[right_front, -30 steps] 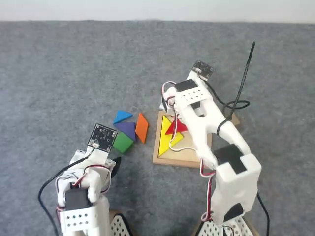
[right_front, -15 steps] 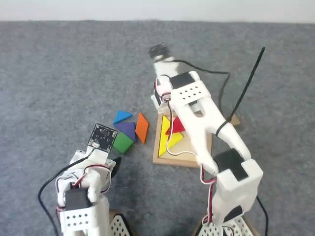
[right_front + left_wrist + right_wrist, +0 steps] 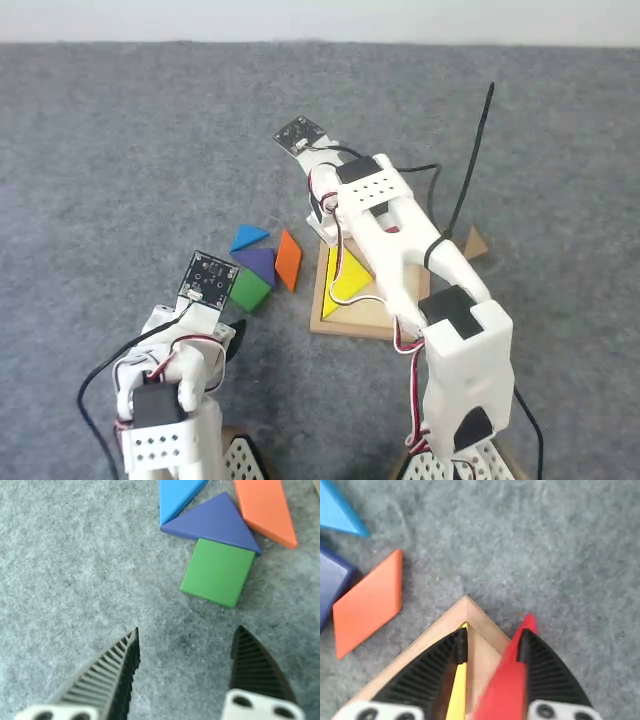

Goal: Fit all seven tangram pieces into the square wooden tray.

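Observation:
The square wooden tray (image 3: 378, 312) lies on the grey mat with a yellow triangle (image 3: 346, 280) inside it. My right gripper (image 3: 492, 635) hangs over the tray's far left corner (image 3: 466, 606), closing on a red triangle (image 3: 506, 685) whose tip pokes past the rim. The yellow triangle (image 3: 459, 690) lies beside the other finger. Left of the tray lie a blue triangle (image 3: 248, 237), a purple triangle (image 3: 257, 262), an orange parallelogram (image 3: 288, 259) and a green square (image 3: 249, 290). My left gripper (image 3: 185, 645) is open above the mat, just short of the green square (image 3: 218, 572).
A small tan triangle (image 3: 475, 242) lies on the mat right of the tray. The right arm (image 3: 385, 215) stretches across the tray and hides much of it. Open mat lies behind the pieces and far left. A black cable (image 3: 470, 170) rises behind the right arm.
The right arm's wrist has swung left toward the tray's far left corner, and the arm now hides the red triangle in the high view. The left arm has not moved.

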Robot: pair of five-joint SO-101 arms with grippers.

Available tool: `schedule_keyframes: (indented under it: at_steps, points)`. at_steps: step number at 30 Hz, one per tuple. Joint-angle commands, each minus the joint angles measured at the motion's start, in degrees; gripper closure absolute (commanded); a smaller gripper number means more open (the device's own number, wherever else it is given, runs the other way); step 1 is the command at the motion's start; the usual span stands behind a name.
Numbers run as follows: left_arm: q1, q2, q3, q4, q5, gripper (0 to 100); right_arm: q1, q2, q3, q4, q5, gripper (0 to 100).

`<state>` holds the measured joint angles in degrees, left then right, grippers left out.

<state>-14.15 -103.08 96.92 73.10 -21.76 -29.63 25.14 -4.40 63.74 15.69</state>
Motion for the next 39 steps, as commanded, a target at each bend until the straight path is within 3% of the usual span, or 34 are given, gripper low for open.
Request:
schedule_keyframes:
  at_steps: [1, 5, 19, 29, 34, 37, 39]
  points:
    - [0.2, -1.1, -0.5, 0.2, 0.4, 72, 1.2, -0.9, -3.1, 0.2, -1.8, 90.0]
    - [0.2, -1.1, -0.5, 0.2, 0.4, 72, 2.4, -0.9, -3.1, -0.2, -3.2, 99.5]
    - [0.2, -1.1, -0.5, 0.2, 0.4, 72, 2.9, -5.5, -2.7, 0.5, -3.3, 99.1]
    - [0.2, -1.1, -0.5, 0.2, 0.4, 72, 1.8, -8.6, -3.7, -11.2, -17.8, 98.2]
    - [0.2, -1.1, -0.5, 0.2, 0.4, 72, 1.5, -1.8, -7.3, -14.9, -26.2, 77.5]
    - [0.2, -1.1, -0.5, 0.2, 0.4, 72, 1.4, 2.8, -13.3, -10.3, -25.4, 65.8]
    - [0.2, -1.1, -0.5, 0.2, 0.4, 72, 0.8, 6.1, -18.0, -6.8, -25.4, 63.7]
